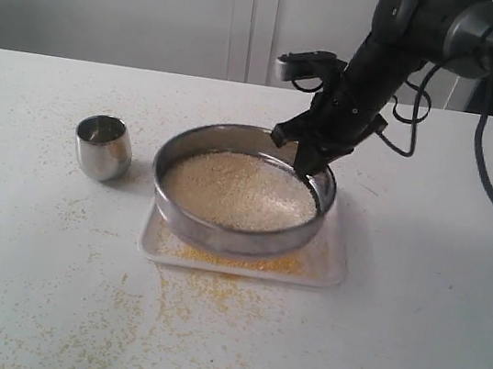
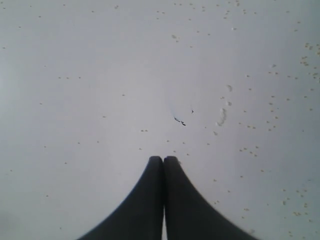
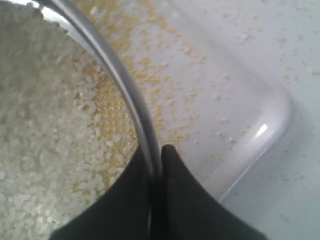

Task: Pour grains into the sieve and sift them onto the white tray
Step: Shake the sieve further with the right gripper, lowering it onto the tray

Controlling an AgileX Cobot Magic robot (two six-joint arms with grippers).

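Now, your left gripper (image 2: 163,161) hangs over the table (image 2: 100,75), with its two fingers pressed together and nothing between them. Your right arm (image 1: 408,32) is stretched in from the upper right and bent down at the wrist. The right gripper (image 1: 310,164) pinches the far right rim of the sieve (image 1: 221,232), with one finger inside the ring and one outside.

For the containers, a small steel cup (image 1: 103,146) stands upright on the table, left of the sieve and apart from it. You cannot tell what is inside it. The sieve is over the tray (image 1: 331,270), but you cannot tell if it touches it. It holds a pale, flat heap of grains (image 1: 238,191). Yellow grains (image 1: 235,259) lie on the tray under the sieve's near edge, and more are scattered on the table in front.
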